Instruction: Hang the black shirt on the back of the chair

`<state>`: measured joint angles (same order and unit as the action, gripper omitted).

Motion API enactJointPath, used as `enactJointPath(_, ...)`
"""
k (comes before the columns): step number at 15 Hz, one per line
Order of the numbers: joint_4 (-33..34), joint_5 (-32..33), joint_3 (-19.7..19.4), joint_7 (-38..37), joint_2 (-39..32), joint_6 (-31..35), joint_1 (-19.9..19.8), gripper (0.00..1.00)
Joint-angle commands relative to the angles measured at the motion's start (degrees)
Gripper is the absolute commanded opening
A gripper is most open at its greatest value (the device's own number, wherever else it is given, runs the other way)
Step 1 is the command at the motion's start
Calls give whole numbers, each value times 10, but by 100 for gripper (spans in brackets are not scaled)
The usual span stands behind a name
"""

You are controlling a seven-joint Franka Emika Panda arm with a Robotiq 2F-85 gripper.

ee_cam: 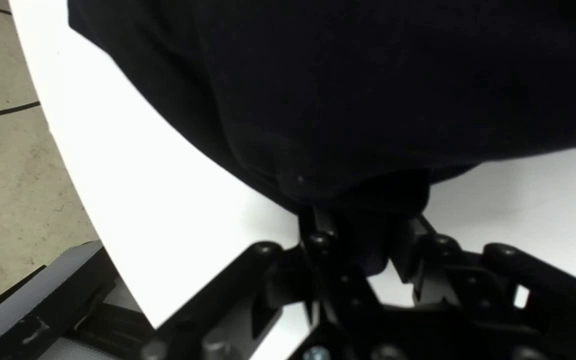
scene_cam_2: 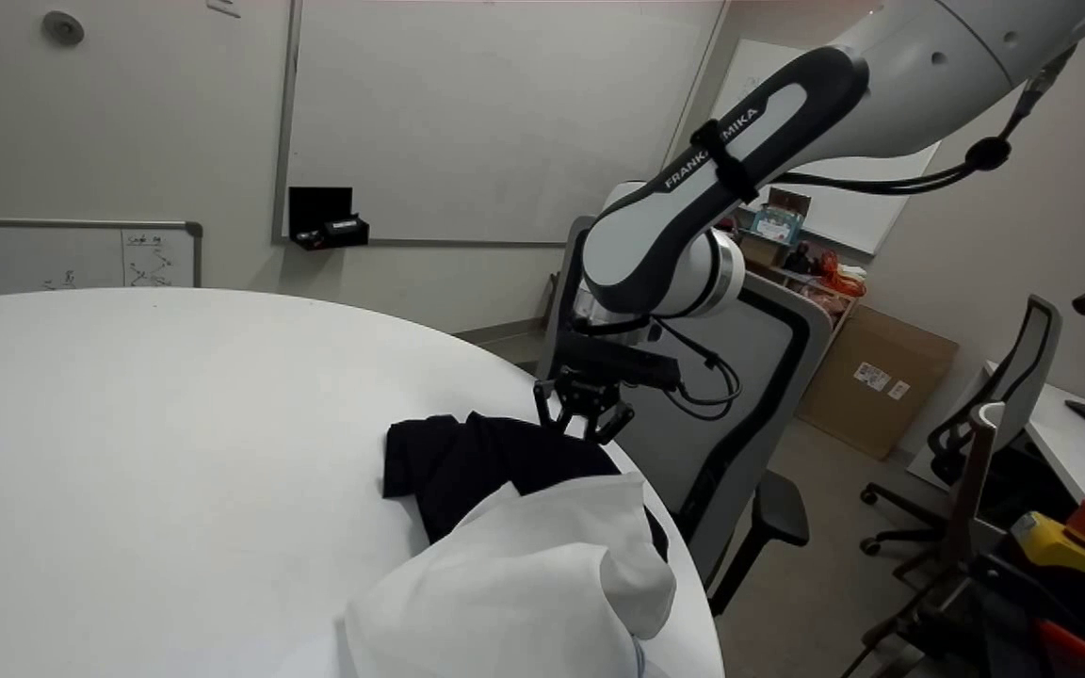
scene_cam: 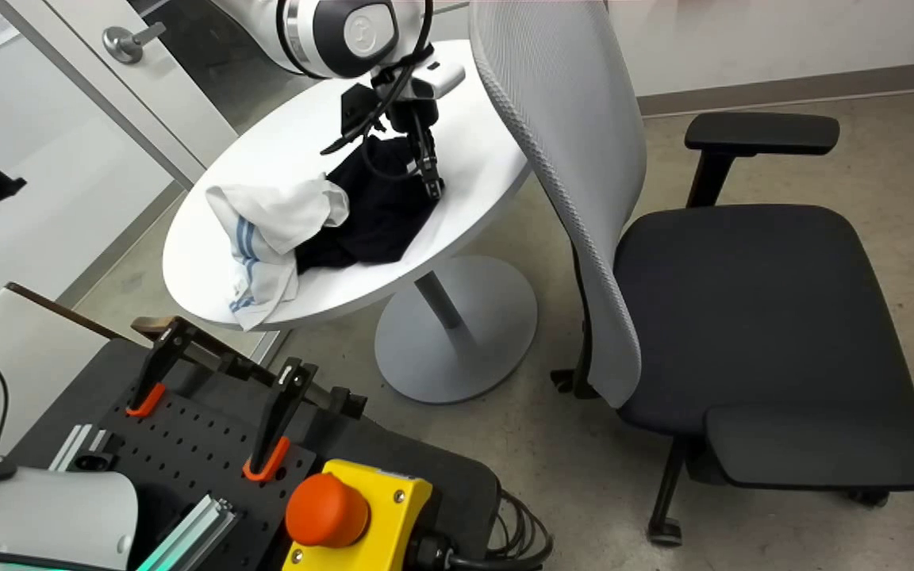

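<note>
The black shirt (scene_cam: 382,226) lies crumpled on the round white table (scene_cam: 195,246), near the edge on the chair's side. It also shows in an exterior view (scene_cam_2: 495,457) and fills the top of the wrist view (ee_cam: 343,90). My gripper (scene_cam: 430,189) points down at the shirt's edge; it also shows in an exterior view (scene_cam_2: 575,431). In the wrist view the fingers (ee_cam: 363,230) are close together with a bunched fold of black cloth between them; the fingertips are partly hidden under the cloth. The grey mesh chair back (scene_cam: 568,143) stands beside the table, also visible in an exterior view (scene_cam_2: 646,461).
A white towel with blue stripes (scene_cam: 274,218) lies against the shirt and partly over it, also seen in an exterior view (scene_cam_2: 505,603). The chair's black seat (scene_cam: 758,309) and armrests (scene_cam: 762,133) face away from the table. A yellow emergency-stop box (scene_cam: 385,507) sits on a dark cart.
</note>
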<state>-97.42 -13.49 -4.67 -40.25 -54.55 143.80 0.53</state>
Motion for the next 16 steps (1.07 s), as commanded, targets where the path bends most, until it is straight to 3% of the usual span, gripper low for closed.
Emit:
enactJointPath(1,15,0,-5,11,-5,-21,6,2)
enactJointPath(6,-13,-5,2,23,41,-37,-1,2)
enactJointPath(16,-111,-55,22,73,280,-117,-33,2)
